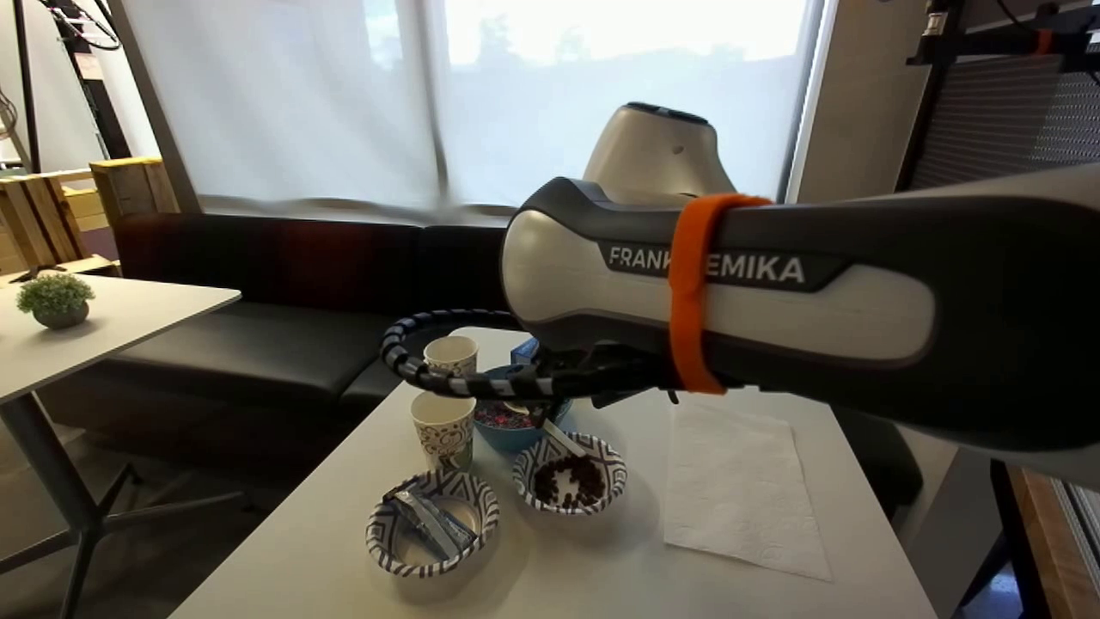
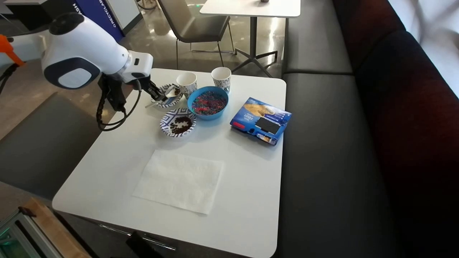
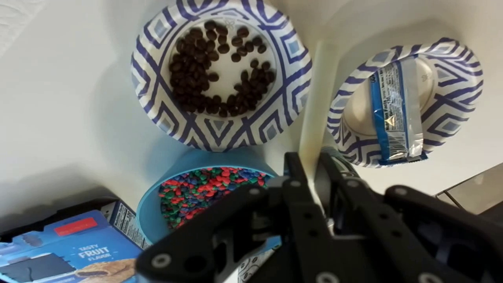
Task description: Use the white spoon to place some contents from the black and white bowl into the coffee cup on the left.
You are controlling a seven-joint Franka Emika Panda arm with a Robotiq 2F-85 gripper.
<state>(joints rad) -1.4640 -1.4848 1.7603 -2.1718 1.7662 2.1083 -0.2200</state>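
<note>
My gripper (image 3: 309,163) is shut on the white spoon (image 3: 319,94), whose pale handle sticks out past the fingertips in the wrist view. In an exterior view the spoon's head (image 2: 171,94) points toward the coffee cup on the left (image 2: 187,86) and appears to carry dark brown bits. The wrist view does not show that head. Close beside the spoon handle stands the black and white bowl (image 3: 292,55), with coffee beans spread around a bare middle. Both exterior views show it, in front of the cup and the blue bowl.
Another striped bowl (image 1: 378,542) holds silvery wrapped bars. A blue bowl (image 2: 215,115) of coloured bits sits against the cups. Farther along are a second cup (image 2: 221,79) and a blue box (image 2: 261,121). A white paper towel (image 2: 179,181) lies flat on the table.
</note>
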